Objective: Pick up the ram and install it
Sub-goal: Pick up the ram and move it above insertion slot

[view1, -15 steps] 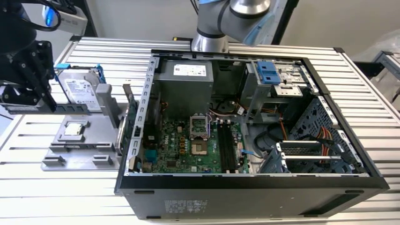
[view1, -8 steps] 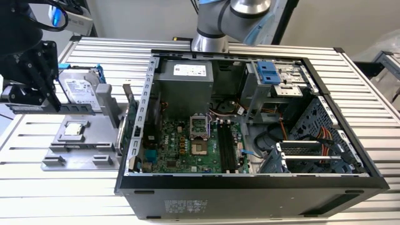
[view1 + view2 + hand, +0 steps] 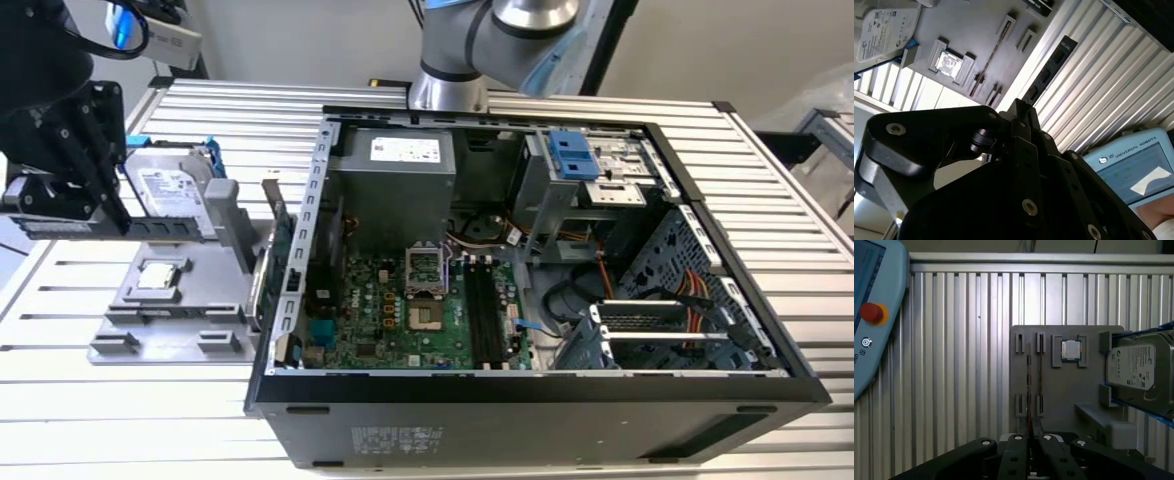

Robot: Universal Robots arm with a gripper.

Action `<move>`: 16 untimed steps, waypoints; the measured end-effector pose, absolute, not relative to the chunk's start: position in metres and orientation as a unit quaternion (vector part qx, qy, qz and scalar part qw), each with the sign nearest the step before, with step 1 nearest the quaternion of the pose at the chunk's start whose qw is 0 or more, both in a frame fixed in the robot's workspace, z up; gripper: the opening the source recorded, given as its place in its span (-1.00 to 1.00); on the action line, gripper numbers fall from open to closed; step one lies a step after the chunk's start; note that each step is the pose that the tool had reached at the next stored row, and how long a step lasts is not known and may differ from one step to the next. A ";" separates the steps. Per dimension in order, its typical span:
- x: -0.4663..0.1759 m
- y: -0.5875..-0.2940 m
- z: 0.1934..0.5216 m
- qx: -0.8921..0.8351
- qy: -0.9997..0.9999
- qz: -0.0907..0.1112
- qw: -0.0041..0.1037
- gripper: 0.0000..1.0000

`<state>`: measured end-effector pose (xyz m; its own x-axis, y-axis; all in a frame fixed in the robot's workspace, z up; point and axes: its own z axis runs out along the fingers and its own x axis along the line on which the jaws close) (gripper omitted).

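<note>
Ram (image 3: 1051,62): dark stick with a row of black chips, pinched near its middle between the 2 fingers of the gripper (image 3: 1021,106). The rest juts out free over the slatted aluminium table (image 3: 120,420). The pincer is closed down to the thickness of the board, and nothing else is in its grip.

In the exterior view the ram (image 3: 174,226) hangs level, long edge horizontal. It sits at that view's left, just off the grey parts tray (image 3: 174,325) and in front of the hard drive (image 3: 174,185). It appears clear of the tray.

The processor chip (image 3: 160,275) sits in its tray pocket, untouched. The open computer case (image 3: 534,385) stands beside the tray, toward the exterior view's right. The black memory slots (image 3: 487,310) on the motherboard (image 3: 387,320) are well apart from the stick, so by my reading it is picked up but not installed. A teach pendant (image 3: 874,315) lies on the table.

Judgement on the carry:
- Grip is near the middle, so the free ends may sag or swing. Slow, steady travel suits it.
- Keep the board level and cross the case wall with margin.
- Line the long edge up with a slot and press straight and evenly. A tilted entry risks jamming.
</note>
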<state>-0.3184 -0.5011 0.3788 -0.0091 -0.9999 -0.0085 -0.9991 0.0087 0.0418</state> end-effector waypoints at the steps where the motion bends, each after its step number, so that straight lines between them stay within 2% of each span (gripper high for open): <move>1: -0.317 -0.501 0.379 0.704 -0.710 -0.018 0.012 -1.00; 16: -0.300 -0.501 0.379 0.704 -0.710 -0.019 0.013 -1.00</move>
